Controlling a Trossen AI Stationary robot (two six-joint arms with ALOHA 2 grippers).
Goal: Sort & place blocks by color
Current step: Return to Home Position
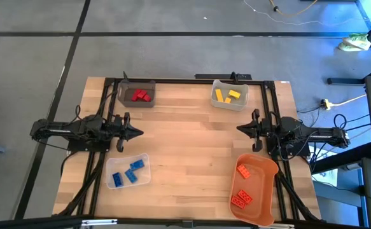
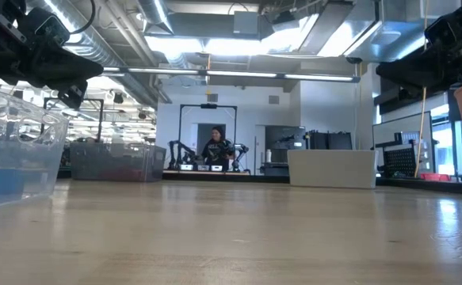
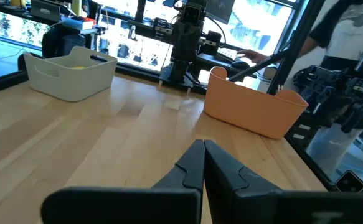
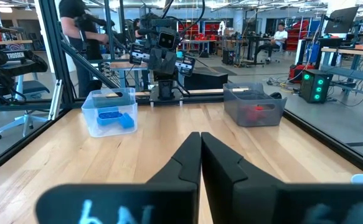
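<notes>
Now we see the left gripper (image 1: 137, 132) and the right gripper (image 1: 241, 128) shut and empty, tips facing across the table (image 1: 185, 146), with the blocks (image 1: 140, 96) all in the four corner bins (image 1: 261, 168), none between them

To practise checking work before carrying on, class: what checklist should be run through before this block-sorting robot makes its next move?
1. Only red blocks in the dark bin: ok.
2. Only yellow blocks in the pale bin: ok.
3. Only blue blocks in the clear bin: ok.
4. Only orange blocks in the orange bin: ok.
5. No block lying loose on the table: ok, none shows in the high view.
6. Left hand and right hand shut, holding nothing, each at its own side of the table and apart from every bin: ok.
</notes>
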